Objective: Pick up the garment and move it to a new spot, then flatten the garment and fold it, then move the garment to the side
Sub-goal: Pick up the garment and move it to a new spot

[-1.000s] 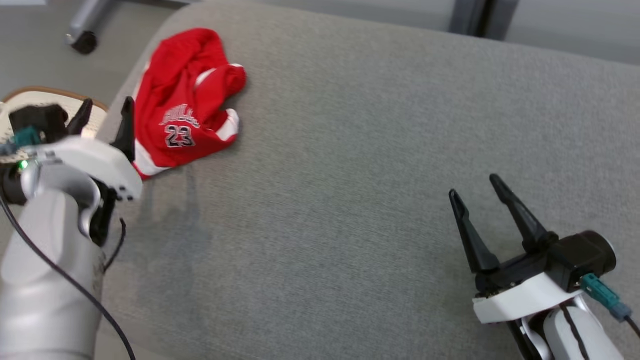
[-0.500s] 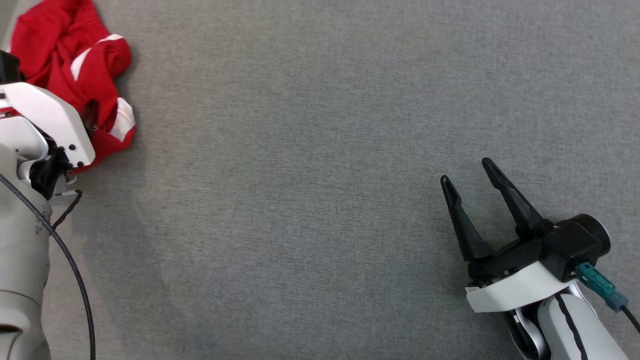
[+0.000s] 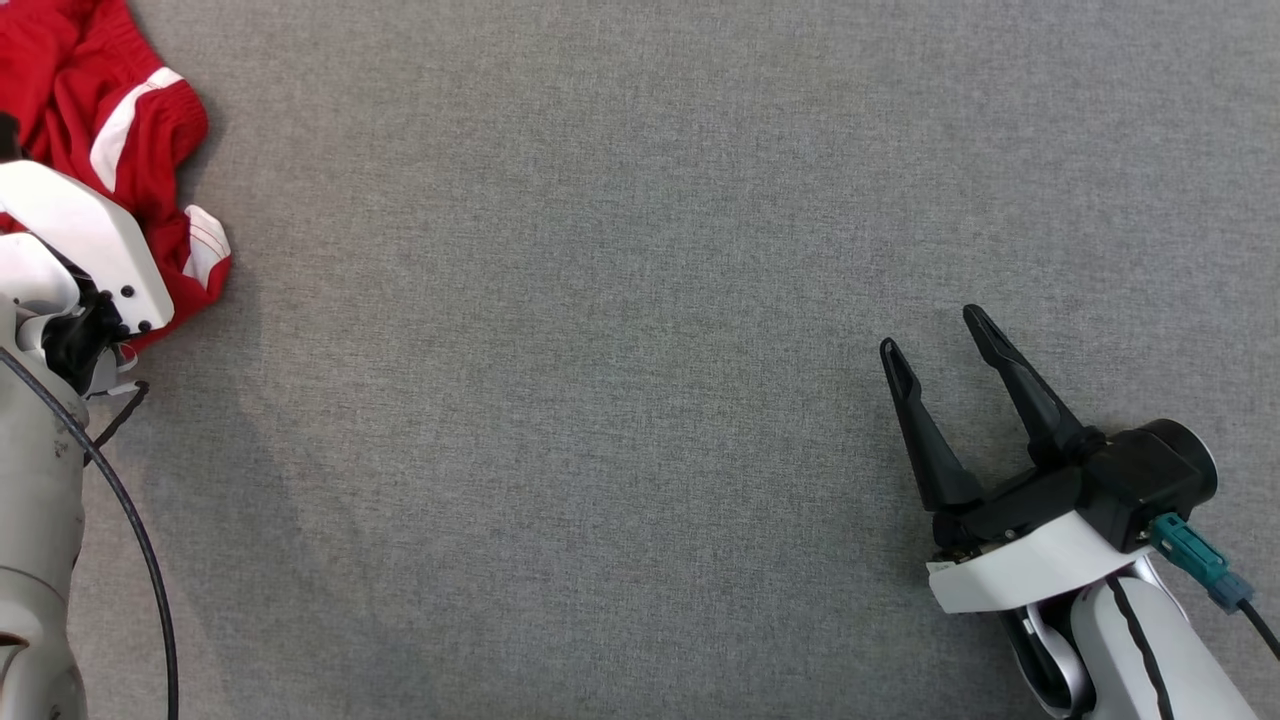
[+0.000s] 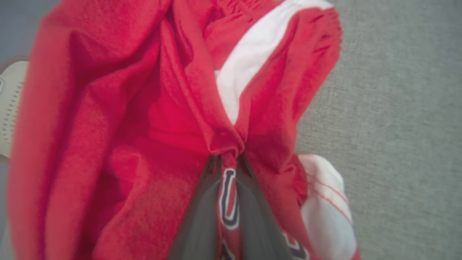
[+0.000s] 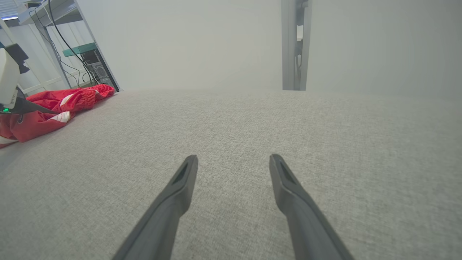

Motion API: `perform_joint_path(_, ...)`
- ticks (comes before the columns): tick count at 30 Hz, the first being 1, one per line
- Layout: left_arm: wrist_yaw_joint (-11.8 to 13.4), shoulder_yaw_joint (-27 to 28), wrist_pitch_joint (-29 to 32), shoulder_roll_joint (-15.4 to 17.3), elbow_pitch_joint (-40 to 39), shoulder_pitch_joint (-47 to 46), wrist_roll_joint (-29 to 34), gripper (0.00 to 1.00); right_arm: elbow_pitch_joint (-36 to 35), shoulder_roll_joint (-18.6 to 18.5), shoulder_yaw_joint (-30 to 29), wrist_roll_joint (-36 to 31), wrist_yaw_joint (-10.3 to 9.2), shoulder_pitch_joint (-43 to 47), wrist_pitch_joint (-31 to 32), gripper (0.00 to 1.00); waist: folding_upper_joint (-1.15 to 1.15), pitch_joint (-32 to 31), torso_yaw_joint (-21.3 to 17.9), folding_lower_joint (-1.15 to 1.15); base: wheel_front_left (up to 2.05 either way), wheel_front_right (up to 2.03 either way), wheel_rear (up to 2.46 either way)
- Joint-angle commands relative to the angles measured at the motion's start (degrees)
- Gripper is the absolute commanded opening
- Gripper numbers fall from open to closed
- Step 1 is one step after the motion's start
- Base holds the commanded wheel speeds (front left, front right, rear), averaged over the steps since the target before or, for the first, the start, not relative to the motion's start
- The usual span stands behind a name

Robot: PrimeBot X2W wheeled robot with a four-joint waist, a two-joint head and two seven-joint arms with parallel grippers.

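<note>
Jaws of the left gripper (image 4: 229, 168) clench a fold of the garment (image 4: 119, 108), bunched at the head view's upper left on the cushion (image 3: 640, 300); the right gripper (image 3: 930, 330) gapes empty, lower right. Probably best to lift high before carrying, so no cloth drags

The right gripper (image 3: 930, 330) has two long tapering black fingers (image 3: 925, 440) on a black base (image 3: 1010, 510), backed by a curved white cover (image 3: 1030, 580). A round black housing (image 3: 1150, 480) carries a teal plug (image 3: 1190, 560) with a dark lead. The right forearm (image 3: 1180, 670) is white with a thin black stripe. At left, a white shell (image 3: 80, 240) shows two small dark screws (image 3: 128, 292), and a black cable (image 3: 150, 562) runs past the pale grey left forearm (image 3: 30, 520).
</note>
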Motion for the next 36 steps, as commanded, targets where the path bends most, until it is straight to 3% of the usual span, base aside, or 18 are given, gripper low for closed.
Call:
perform_joint_path(1,0.1,-0.19,-0.27,0.03,0.29,-0.43,-0.04,0.0,0.07,-0.18,-0.16,-0.25,-0.02,-0.58,-0.06,1.0,0.0,-0.17,0.11,0.0,0.0,0.0,0.0)
perform_joint_path(10,-0.3,-0.32,-6.51,-0.59,0.02,-0.5,-1.13,0.0,0.98,0.19,0.08,0.25,-0.02,-0.3,-0.06,1.0,0.0,-3.47,0.52,0.0,0.0,0.0,0.0)
perform_joint_path(20,-1.02,-2.1,-15.87,-3.7,-2.84,2.77,-3.92,0.0,2.96,1.3,-1.24,0.56,-0.02,2.5,-0.05,1.0,0.0,-12.83,0.85,0.0,0.0,0.0,0.0)
perform_joint_path(28,-0.93,-10.06,-20.85,-5.86,-12.07,8.2,-9.95,0.0,4.29,2.55,-3.73,0.88,-0.02,5.54,-0.06,1.0,0.0,-20.33,1.24,0.0,0.0,0.0,0.0)
perform_joint_path(36,-0.94,-19.75,-25.56,-5.85,-23.63,14.02,-16.13,0.0,4.88,3.61,-4.74,0.32,-0.02,7.45,-0.06,1.0,0.0,-24.9,-0.6,0.0,0.0,0.0,0.0)
